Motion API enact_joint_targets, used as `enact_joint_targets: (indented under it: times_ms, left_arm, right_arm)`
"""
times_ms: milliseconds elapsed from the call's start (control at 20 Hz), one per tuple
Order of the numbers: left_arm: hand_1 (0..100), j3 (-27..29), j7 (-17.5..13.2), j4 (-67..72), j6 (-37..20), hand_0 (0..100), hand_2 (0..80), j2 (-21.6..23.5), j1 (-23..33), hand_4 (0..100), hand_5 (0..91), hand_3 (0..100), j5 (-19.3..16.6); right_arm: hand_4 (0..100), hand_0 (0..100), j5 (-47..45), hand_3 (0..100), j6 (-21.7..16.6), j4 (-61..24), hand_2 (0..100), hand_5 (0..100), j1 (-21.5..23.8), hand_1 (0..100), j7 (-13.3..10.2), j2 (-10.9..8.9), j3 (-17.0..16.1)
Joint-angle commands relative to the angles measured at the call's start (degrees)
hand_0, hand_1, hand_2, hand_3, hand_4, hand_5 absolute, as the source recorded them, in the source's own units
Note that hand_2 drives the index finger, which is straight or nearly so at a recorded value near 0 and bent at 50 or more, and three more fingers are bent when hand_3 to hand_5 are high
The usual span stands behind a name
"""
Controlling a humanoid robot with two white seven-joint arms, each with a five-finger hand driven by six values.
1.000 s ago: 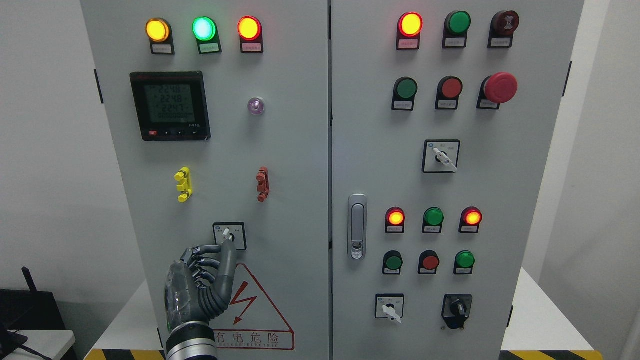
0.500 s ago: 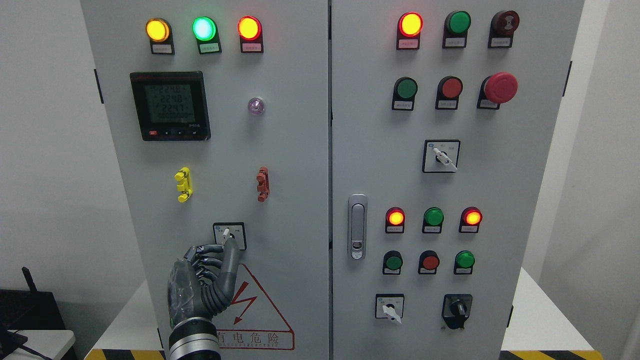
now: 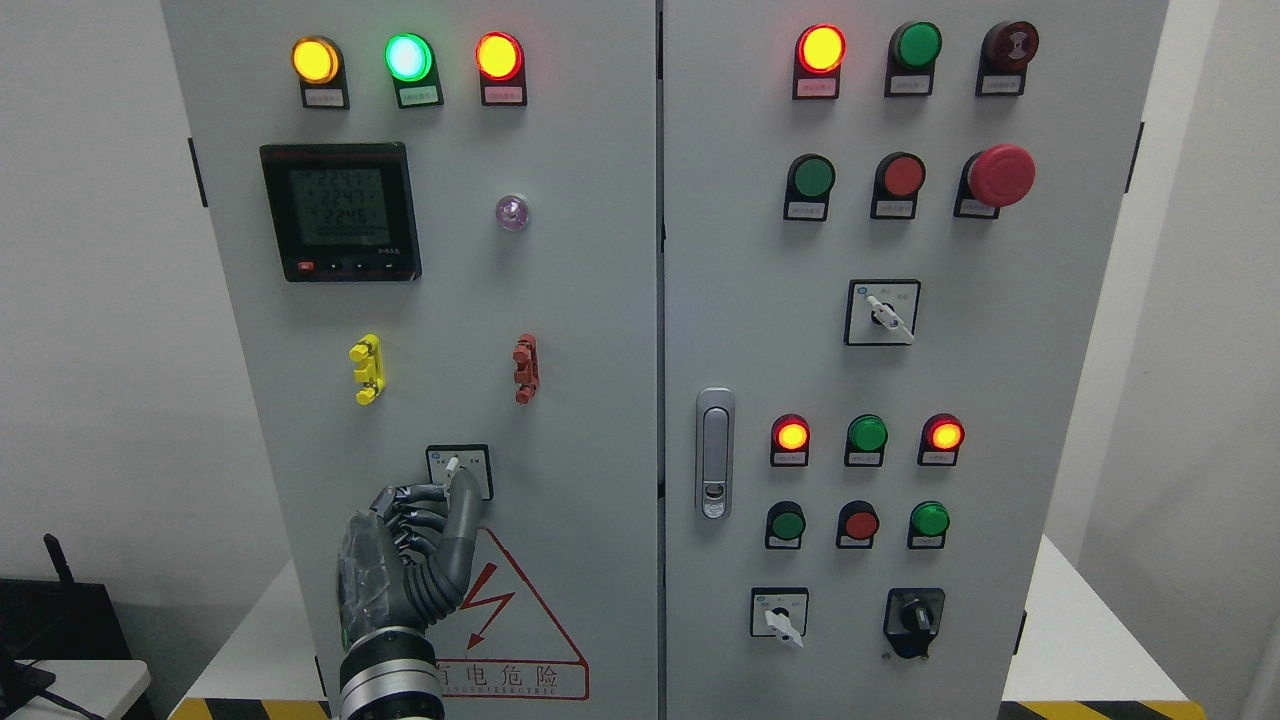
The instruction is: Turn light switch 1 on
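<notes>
Head view: left robot hand [image 3: 405, 560] curled, forefinger against rotary switch [image 3: 458, 471]; switch base partly hidden.

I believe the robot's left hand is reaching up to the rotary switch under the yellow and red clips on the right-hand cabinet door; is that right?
Not quite: the head view shows the left hand at the rotary switch on the left-hand cabinet door, below the yellow clip and red clip.

Left door [image 3: 560, 300]: three lamps [image 3: 410, 58] along the top, meter [image 3: 340, 212] below them at left, rotary switch [image 3: 459, 470] low at centre, warning sign [image 3: 510, 630] beneath it. Left hand [image 3: 410, 560] in front of the sign, one finger [image 3: 462, 505] reaching up to the switch. Right door [image 3: 1000, 400]: handle [image 3: 714, 455] by its left edge, buttons [image 3: 865, 435] to the handle's right.
</notes>
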Motion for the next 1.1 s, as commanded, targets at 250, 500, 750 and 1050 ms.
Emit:
enact_joint_targets:
  times_ms: [250,500,750,1050]
  left_arm:
    - [36,-0.07,-0.29,0.09,1.87,29,47.9,-0.03,-0.71,87,89.2,76,0.12]
    - [35,-0.07,-0.29,0.18,1.96,29,48.2,-0.03,-0.97,87,89.2,76,0.12]
    - [34,-0.07,-0.29,0.44,2.14,29,48.5,0.06,-1.15,87,89.2,76,0.30]
    - [33,-0.07,-0.46,0.88,3.19,30,48.9,0.06,-1.76,87,89.1,77,0.38]
  right_arm:
    - [0,12,-1.41,0,-0.04,0.00,0,0,0.02,39,-0.03,0.02,0.97]
    - [0,12,-1.41,0,0.05,0.00,0,0,0.02,39,-0.03,0.02,0.97]
    - [0,12,-1.41,0,-0.04,0.00,0,0,-0.07,39,-0.03,-0.06,0.97]
    - [0,12,-1.41,0,-0.04,0.00,0,0,0.02,39,-0.03,-0.06,0.97]
